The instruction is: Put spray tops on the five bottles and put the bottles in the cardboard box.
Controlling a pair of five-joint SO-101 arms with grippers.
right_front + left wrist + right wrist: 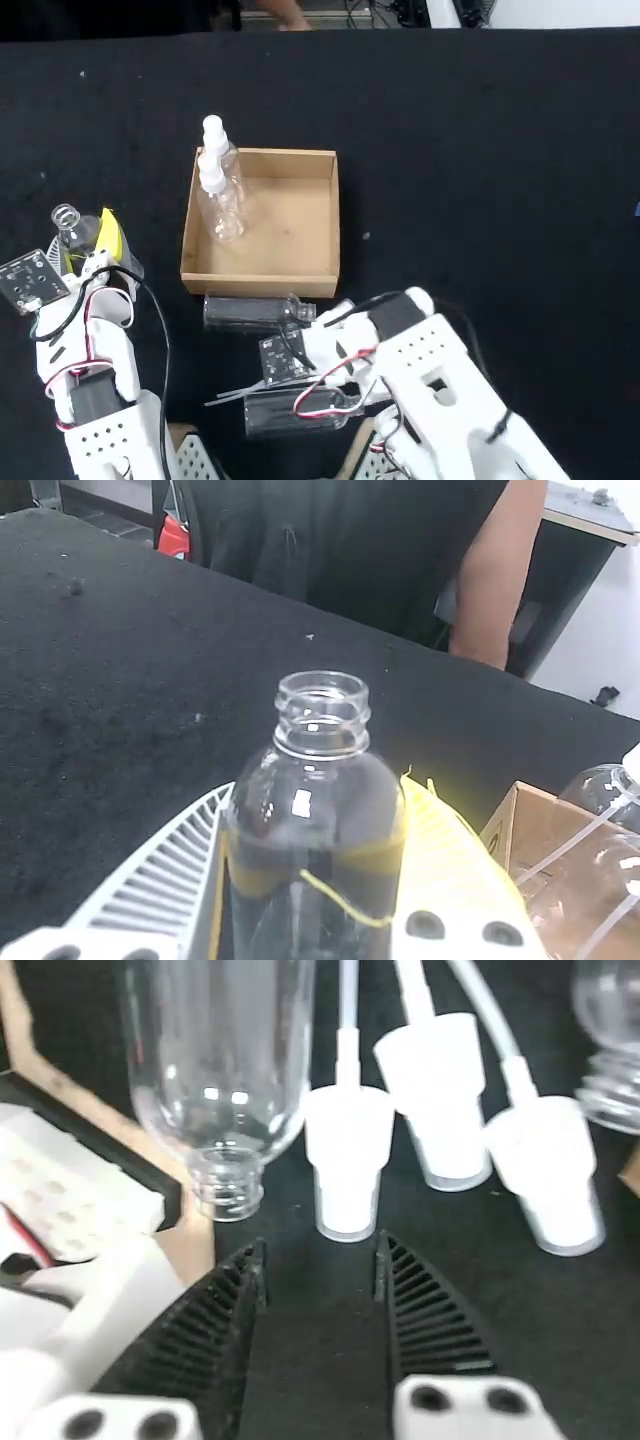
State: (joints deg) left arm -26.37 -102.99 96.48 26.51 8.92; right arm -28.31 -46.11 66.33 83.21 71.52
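On my left wrist camera the uncapped bottle (315,810) is cut off partway down its body, so I can't see its base, and it hides the inner faces of my left gripper (320,785). The cardboard box (525,830) is cut down to one corner, and the capped bottles (600,800) are clipped by the frame edge. From above, my right arm (440,380) covers the neck end of the lying bottle (275,412). On my right wrist camera, the clear bottle (215,1060) and the tubes of the spray tops (347,1160) run out of frame, and of a second bottle (610,1050) I get little more than the neck.

Uncapped clear bottle (315,825) upright in the grip of the left hand (318,785), cardboard box (521,828) corner beside
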